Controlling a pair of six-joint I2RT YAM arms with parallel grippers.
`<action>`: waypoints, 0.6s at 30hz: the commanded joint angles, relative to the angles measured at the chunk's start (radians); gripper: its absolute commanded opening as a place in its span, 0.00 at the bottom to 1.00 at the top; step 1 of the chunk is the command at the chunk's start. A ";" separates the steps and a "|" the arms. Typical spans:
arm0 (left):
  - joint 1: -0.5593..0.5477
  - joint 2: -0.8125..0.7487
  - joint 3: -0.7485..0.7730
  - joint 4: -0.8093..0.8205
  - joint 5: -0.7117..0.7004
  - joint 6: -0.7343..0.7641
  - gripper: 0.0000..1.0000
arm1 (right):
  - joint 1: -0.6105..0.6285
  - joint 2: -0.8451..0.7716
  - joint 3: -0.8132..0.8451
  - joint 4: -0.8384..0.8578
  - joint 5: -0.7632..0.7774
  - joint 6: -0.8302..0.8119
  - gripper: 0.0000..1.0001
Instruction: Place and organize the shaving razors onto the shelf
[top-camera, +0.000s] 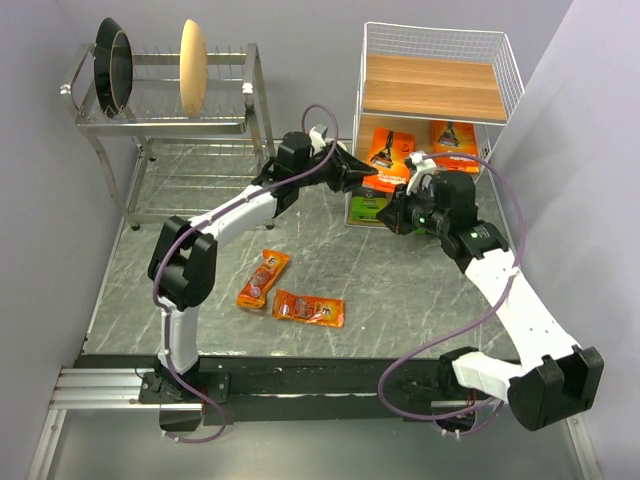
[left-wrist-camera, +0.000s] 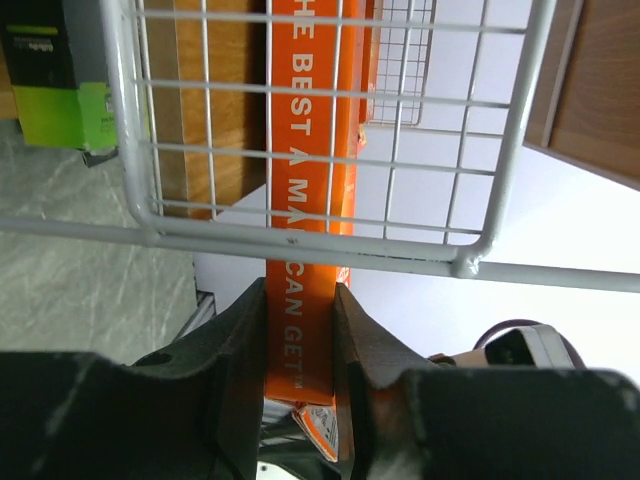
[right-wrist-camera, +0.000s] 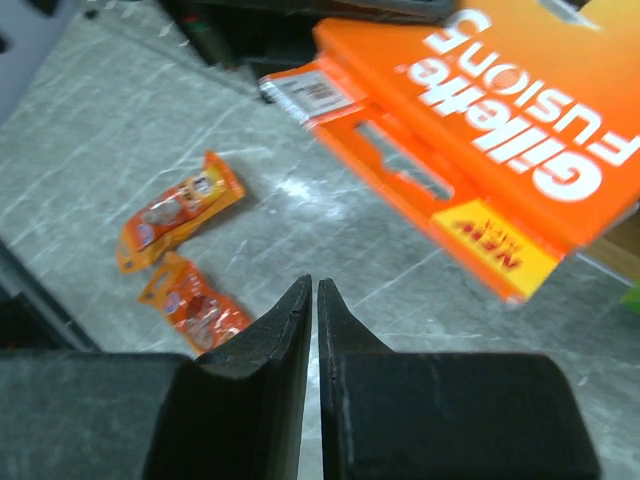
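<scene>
Two arms reach to the far shelf (top-camera: 435, 88). The left arm (top-camera: 240, 210) stretches low, the left tool (left-wrist-camera: 300, 315) clamped on a flat orange razor card (left-wrist-camera: 305, 180) at the shelf's wire front. The right arm (top-camera: 500, 290) bends at its elbow, the right tool (right-wrist-camera: 315, 300) pressed together, empty, beside that card. Two orange soft plastic packs (top-camera: 263, 278) (top-camera: 309, 308) lie nearer on the tabletop (top-camera: 400, 280).

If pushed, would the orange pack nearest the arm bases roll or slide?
Probably slide: the orange pack lies flat on the smooth marbled table. Its shiny, crinkled surface suggests thin plastic, so it may flex and slip in a pinch. It looks light.
</scene>
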 joint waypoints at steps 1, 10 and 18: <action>-0.009 -0.050 0.020 -0.084 -0.032 -0.056 0.03 | 0.024 0.050 0.039 0.068 0.167 -0.026 0.13; -0.008 -0.064 -0.002 -0.141 -0.045 -0.066 0.42 | 0.023 0.120 0.096 0.094 0.310 -0.051 0.11; -0.006 -0.055 -0.008 -0.148 -0.046 -0.071 0.51 | 0.023 0.181 0.163 0.115 0.337 -0.052 0.11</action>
